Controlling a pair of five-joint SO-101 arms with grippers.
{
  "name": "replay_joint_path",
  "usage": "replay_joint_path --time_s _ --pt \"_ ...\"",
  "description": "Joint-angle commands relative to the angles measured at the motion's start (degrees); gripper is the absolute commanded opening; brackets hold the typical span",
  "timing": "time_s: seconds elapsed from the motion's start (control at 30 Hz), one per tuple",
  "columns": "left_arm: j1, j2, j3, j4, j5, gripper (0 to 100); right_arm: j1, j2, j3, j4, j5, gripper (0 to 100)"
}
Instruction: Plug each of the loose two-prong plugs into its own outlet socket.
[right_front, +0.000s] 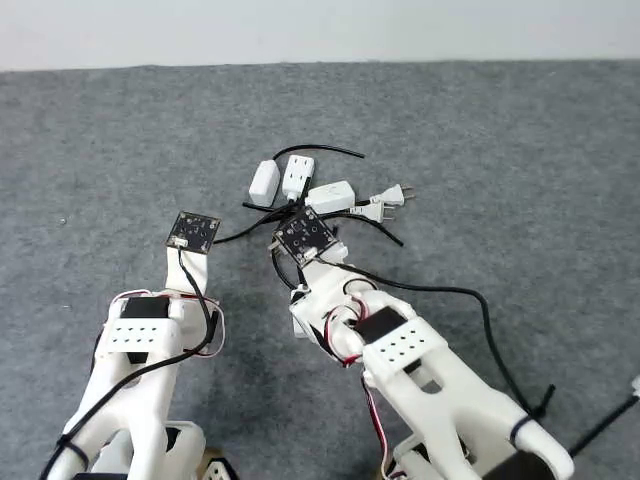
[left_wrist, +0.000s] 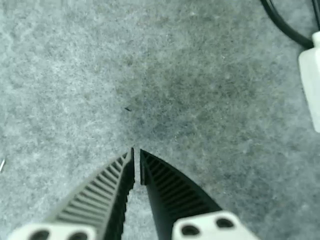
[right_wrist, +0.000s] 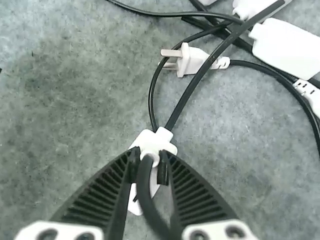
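Our right pincer is clamped on a plug, prong end facing the outlet sockets just ahead. Our left pincer is closed, empty, and farther off.

Lit softly and evenly from overhead. Thin shadows beside the black cable on the grey mat. Darker shade ahead of the left gripper and beside the right gripper. Bright, near-glaring white on the outlet block.
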Motion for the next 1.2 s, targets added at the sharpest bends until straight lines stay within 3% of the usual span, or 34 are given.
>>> replay_joint_path --time_s 0.0,0.33,0.57,0.7,0.93,1.17 --pt "0.44 -1.41 -1.54 -1.05 -0.62 2 -2.33 3.21 -2.73 2.95 2.64 0.8" --pt "0.44 -1.41 -1.54 -1.05 -1.67 2 -3.30 4.88 -4.75 8.57 4.84 0.8" --pt "0.44 -1.41 -1.45 -1.05 -2.73 2 -3.38 4.79 -4.75 6.64 4.57 0.9" --pt "0.35 -1.41 -1.54 -1.05 -2.73 2 -3.38 4.79 -5.01 5.58 0.00 4.1" --pt "0.26 -1.41 -1.54 -1.05 -2.73 2 -4.26 4.18 -5.98 6.11 -9.58 25.5" --pt "0.09 -1.49 -1.71 -1.05 -2.73 2 -8.92 4.97 -8.00 6.20 -18.29 28.1"
